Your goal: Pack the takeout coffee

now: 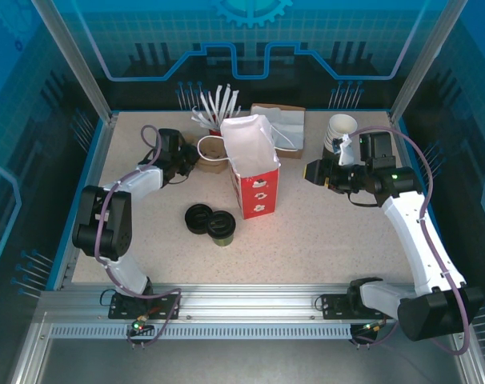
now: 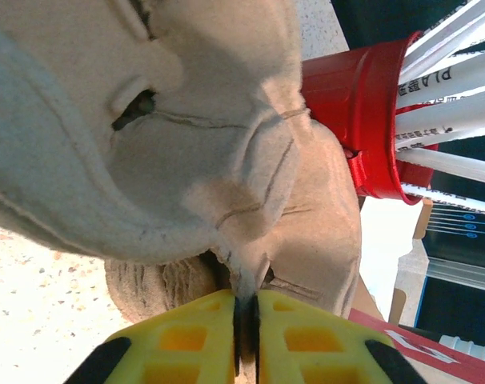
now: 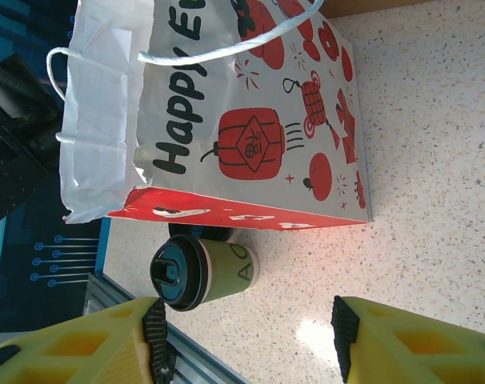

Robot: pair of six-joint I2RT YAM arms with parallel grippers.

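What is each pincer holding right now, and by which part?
Left pincer is shut on the molded-pulp cup carrier, pinching a thin edge of it. Right pincer is open, holding nothing.

The overhead camera is looking down from behind the arm bases (image 1: pixel 146 304) across the whole table (image 1: pixel 330 232). The left wrist camera is pressing close to a pulp carrier (image 2: pixel 146 120); the right wrist camera is facing the paper bag (image 3: pixel 226 120) and takeout coffee (image 3: pixel 202 272) from farther off, both shared overhead.

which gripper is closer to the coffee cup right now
Left. The left gripper is past the coffee cup toward the table's far side, at the cardboard tray left of the paper bag. The right gripper is farther off, right of the bag.
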